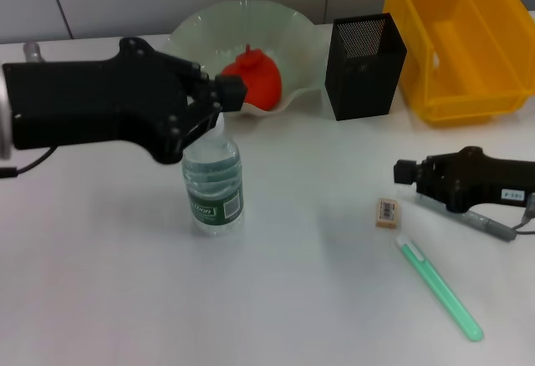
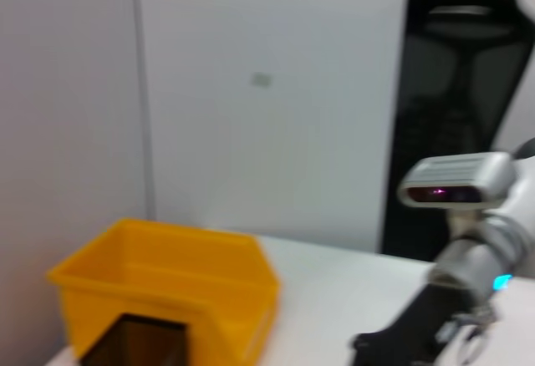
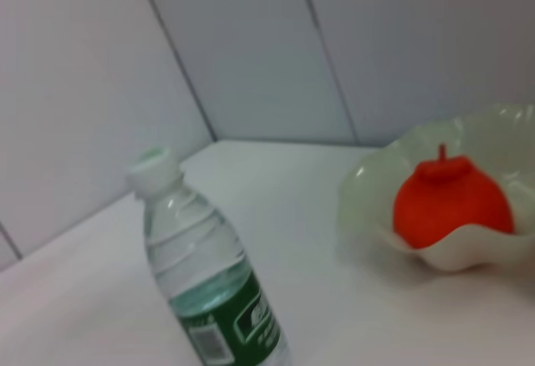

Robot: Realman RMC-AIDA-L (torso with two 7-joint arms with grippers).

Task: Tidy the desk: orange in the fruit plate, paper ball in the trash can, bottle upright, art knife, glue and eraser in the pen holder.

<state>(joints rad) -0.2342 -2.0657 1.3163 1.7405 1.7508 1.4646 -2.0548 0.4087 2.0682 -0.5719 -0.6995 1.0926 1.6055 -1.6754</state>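
The orange (image 1: 255, 78) is already seated in the fruit plate (image 1: 192, 32) and the bottle (image 1: 213, 182) stands upright just under the left gripper (image 1: 219, 109), whose grip cannot be told, while the eraser (image 1: 386, 212) lies unstowed near the right gripper (image 1: 405, 171).

bottle (image 1: 213, 182): one
orange (image 1: 255, 79): one
plate (image 1: 201, 32): one
holder (image 1: 364, 67): one
bin (image 1: 468, 40): one
eraser (image 1: 387, 213): one
green pen (image 1: 440, 287): one
grippers: two, left (image 1: 219, 99), right (image 1: 407, 172)

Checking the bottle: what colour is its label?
Dark green label, clearest in the right wrist view.
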